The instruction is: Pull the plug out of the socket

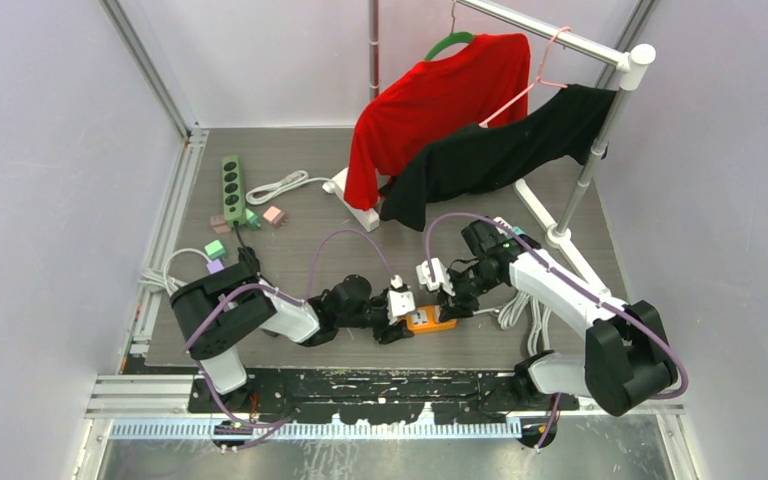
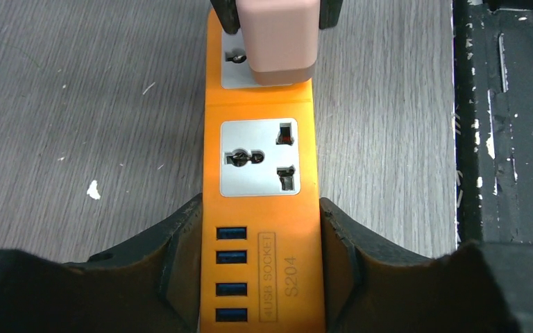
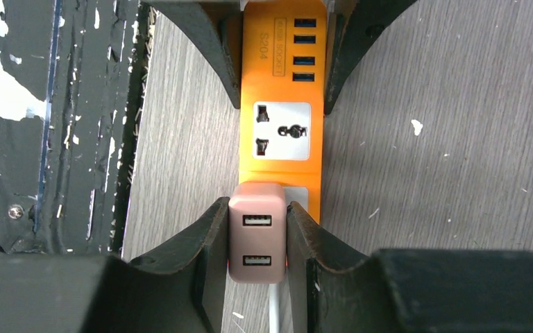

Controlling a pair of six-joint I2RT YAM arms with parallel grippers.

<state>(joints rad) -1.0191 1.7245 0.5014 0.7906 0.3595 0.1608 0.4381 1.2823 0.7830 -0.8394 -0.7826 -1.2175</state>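
Observation:
An orange power strip [image 1: 430, 321] lies on the table near the front edge. My left gripper [image 2: 260, 274] is shut on the strip's USB end [image 2: 264, 270], one finger pressed on each side. A pink two-port USB plug [image 3: 257, 232] sits in the strip's far socket; it also shows at the top of the left wrist view [image 2: 279, 38]. My right gripper [image 3: 257, 239] is shut on the pink plug, fingers flat against both its sides. The strip's middle socket [image 2: 259, 157] is empty. The strip [image 3: 281, 90] runs away from the right gripper toward the left fingers.
A green power strip [image 1: 232, 184] with small pink and green plugs [image 1: 274, 215] lies at the back left. A clothes rack holds a red shirt [image 1: 430, 105] and a black shirt [image 1: 500, 155]. White cable coils [image 1: 515, 310] lie by the right arm. The black base plate [image 2: 506, 118] borders the table.

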